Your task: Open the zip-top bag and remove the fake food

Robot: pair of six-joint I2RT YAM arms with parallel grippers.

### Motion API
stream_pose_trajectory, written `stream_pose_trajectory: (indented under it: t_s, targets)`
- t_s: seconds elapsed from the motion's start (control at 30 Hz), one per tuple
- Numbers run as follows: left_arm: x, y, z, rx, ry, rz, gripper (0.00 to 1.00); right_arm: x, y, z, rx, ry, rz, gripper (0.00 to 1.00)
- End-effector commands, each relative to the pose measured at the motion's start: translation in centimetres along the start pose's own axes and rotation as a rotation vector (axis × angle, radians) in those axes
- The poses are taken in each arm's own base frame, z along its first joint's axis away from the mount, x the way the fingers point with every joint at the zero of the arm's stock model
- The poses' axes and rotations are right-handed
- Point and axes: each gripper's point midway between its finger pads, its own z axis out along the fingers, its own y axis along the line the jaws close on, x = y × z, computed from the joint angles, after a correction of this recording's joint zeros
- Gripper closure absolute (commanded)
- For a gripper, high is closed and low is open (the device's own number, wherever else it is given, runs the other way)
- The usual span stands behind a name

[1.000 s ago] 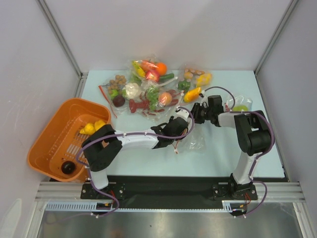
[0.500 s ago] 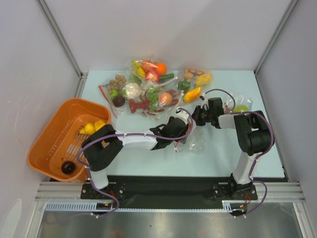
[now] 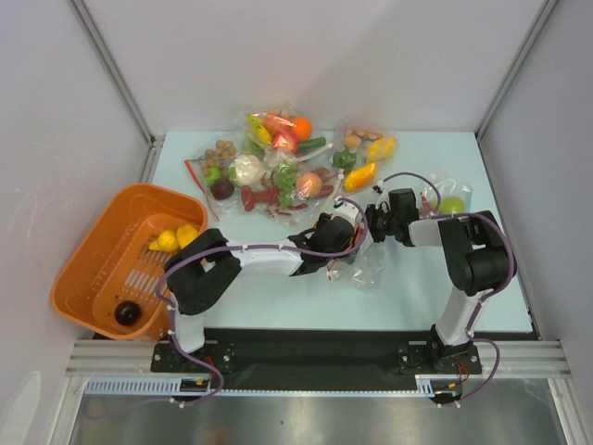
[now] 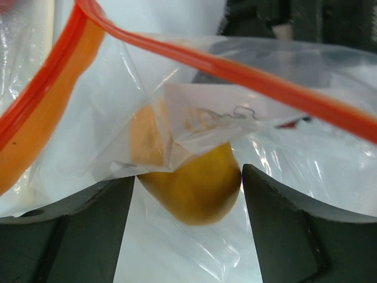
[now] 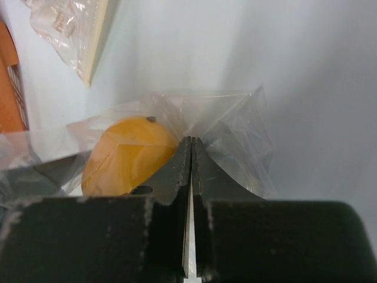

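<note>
The zip-top bag (image 3: 366,264) lies crumpled on the table between my two grippers. In the left wrist view its orange-red zip strip (image 4: 247,76) runs across the top with the mouth parted. A yellow-orange fake fruit (image 4: 194,186) sits inside the plastic. My left gripper (image 4: 188,200) is open, its fingers (image 4: 82,230) either side of the fruit's lower end. My right gripper (image 5: 191,147) is shut on a fold of the bag's clear plastic, with the fruit (image 5: 126,156) just to its left. In the top view the left gripper (image 3: 350,243) and right gripper (image 3: 372,221) almost meet.
An orange basket (image 3: 93,232) at the left edge holds yellow pieces (image 3: 174,238) and a dark purple ball (image 3: 125,312). A pile of filled clear bags (image 3: 278,167) lies at the back. Another bag with a green fruit (image 3: 449,202) lies behind my right arm.
My left gripper has moved right, into the bag beside the right gripper. My right gripper has shifted slightly nearer, still holding the plastic.
</note>
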Motion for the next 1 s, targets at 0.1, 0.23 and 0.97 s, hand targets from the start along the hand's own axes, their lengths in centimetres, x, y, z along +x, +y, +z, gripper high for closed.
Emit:
stream_pose_trajectory:
  t_s: [0.1,0.23,0.97]
  targets:
    - [-1.2,0.5,1.3,-0.066,-0.011,-0.047,0.20,1.7,1.8,-0.9,-0.029,0.029,-0.038,1.00]
    - [-1.0,0.6,1.5,-0.080,-0.008,-0.051,0.18,2.1,2.5,-1.2,-0.035,0.035,-0.053,1.00]
    - [-0.6,-1.6,-4.5,0.174,-0.033,-0.007,0.60,-1.4,-0.4,-3.2,0.068,-0.077,-0.026,1.00]
